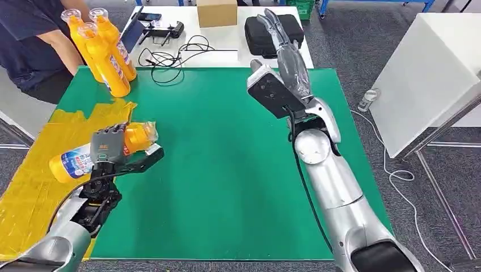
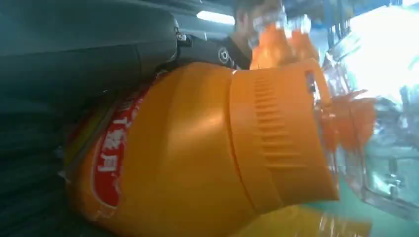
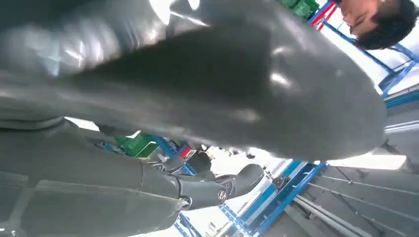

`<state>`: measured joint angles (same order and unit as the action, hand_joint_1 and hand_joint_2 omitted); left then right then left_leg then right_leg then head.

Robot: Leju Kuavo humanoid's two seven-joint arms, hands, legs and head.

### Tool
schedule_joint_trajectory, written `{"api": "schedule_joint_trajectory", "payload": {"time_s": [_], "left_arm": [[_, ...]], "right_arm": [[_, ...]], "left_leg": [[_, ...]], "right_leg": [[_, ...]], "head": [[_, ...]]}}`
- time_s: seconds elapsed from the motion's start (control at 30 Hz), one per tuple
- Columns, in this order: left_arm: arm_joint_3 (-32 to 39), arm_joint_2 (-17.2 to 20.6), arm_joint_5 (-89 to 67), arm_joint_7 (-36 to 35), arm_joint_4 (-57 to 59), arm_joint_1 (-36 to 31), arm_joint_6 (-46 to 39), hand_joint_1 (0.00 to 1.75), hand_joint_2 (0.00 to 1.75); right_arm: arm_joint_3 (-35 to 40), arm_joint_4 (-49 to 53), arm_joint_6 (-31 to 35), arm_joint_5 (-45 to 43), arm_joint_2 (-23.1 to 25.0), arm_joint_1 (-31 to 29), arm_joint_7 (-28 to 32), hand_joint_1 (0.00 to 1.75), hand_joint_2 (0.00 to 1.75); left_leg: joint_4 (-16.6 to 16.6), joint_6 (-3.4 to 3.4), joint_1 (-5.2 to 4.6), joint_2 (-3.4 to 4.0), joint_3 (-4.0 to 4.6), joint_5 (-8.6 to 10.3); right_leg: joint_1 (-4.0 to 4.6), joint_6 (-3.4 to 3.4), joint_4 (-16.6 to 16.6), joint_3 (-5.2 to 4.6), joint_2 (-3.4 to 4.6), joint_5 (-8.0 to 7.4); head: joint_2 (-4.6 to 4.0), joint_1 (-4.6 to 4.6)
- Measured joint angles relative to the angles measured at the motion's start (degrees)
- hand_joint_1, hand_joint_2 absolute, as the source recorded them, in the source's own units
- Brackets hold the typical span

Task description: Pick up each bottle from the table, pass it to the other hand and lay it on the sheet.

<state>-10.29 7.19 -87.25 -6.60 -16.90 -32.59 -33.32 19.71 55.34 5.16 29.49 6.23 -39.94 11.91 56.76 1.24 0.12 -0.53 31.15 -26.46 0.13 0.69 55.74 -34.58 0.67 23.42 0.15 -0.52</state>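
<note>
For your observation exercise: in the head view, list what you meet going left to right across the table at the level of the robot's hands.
Yellow sheet → orange bottle held in the left hand → bare green mat → raised right hand.

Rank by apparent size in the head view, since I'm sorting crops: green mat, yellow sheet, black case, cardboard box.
1. green mat
2. yellow sheet
3. black case
4. cardboard box

The held bottle lies sideways over the sheet's right edge, apparently above it; three bottles stand behind
</note>
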Motion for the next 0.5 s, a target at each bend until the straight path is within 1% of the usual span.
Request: {"api": "schedule_joint_trajectory", "payload": {"time_s": [0.2, 0.27, 0.5], "left_arm": [[-0.5, 0.9, -0.7, -5.7, 1.7, 0.1, 9.4, 0.00, 1.75], [-0.3, 1.4, 0.0, -6.5, 2.1, 0.2, 12.1, 0.00, 1.75], [1.1, 2.3, 2.2, -4.5, 2.3, 0.3, 12.7, 0.00, 1.75]], "right_arm": [[1.8, -1.8, -0.2, -0.7, 0.0, -0.5, 0.6, 0.00, 0.00], [2.1, -2.5, -0.9, -1.7, 0.0, -0.5, 0.9, 0.00, 0.00], [2.4, -4.1, -2.3, -5.7, -0.2, -0.3, 2.4, 0.00, 0.00]], "left_leg": [[0.0, 0.00, 0.01, -0.02, 0.00, 0.00], [0.0, 0.00, 0.03, -0.02, 0.00, 0.00], [0.0, -0.01, 0.02, -0.02, -0.01, 0.01]], "right_leg": [[0.01, 0.00, 0.0, -0.01, 0.00, 0.00], [0.02, 0.00, 0.0, -0.01, 0.00, 0.00], [0.01, 0.00, 0.0, -0.01, 0.00, 0.00]], "head": [[0.02, 0.00], [0.02, 0.02], [0.02, 0.00]]}}
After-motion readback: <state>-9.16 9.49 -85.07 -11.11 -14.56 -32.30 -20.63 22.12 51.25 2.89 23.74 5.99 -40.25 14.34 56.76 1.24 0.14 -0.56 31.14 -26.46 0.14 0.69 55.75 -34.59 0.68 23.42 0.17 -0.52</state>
